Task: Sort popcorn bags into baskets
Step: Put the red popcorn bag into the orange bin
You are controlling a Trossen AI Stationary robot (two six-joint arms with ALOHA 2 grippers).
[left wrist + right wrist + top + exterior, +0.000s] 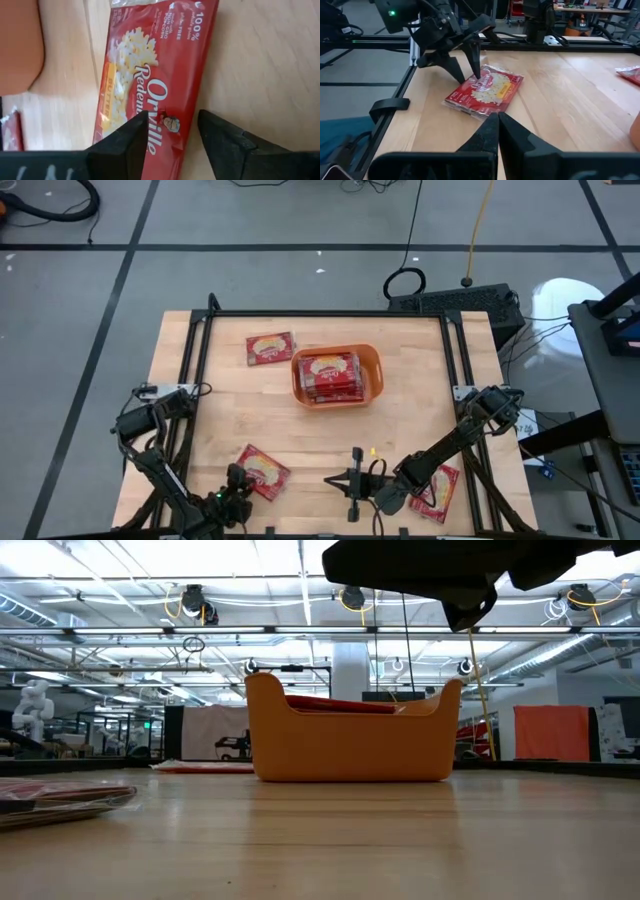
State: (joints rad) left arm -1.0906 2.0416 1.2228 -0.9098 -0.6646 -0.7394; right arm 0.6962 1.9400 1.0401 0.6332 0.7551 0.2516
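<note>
Orange basket (372,366) at table (420,420) centre holds several popcorn bags (328,375). Three lie outside. Left end effector (466,75) part open astride one edge of near-left bag (263,471), not gripping. Right end effector (352,481) closed, empty, near front edge.

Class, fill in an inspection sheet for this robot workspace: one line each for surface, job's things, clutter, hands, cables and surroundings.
Surface: pale wooden table inside a dark frame.
Job's things: orange basket near the table's middle, holding red popcorn bags; loose bags lie beside the basket, at the near left and at the near right.
Clutter: nothing seen.
Hands: left hand part open, fingers either side of one edge of the near-left bag, down close over it; right hand shut, empty, waiting over the near edge.
Cables: black loop and yellow cord on the floor beyond the table.
Surroundings: grey taped floor; open hall with ceiling lights in the low view.
</note>
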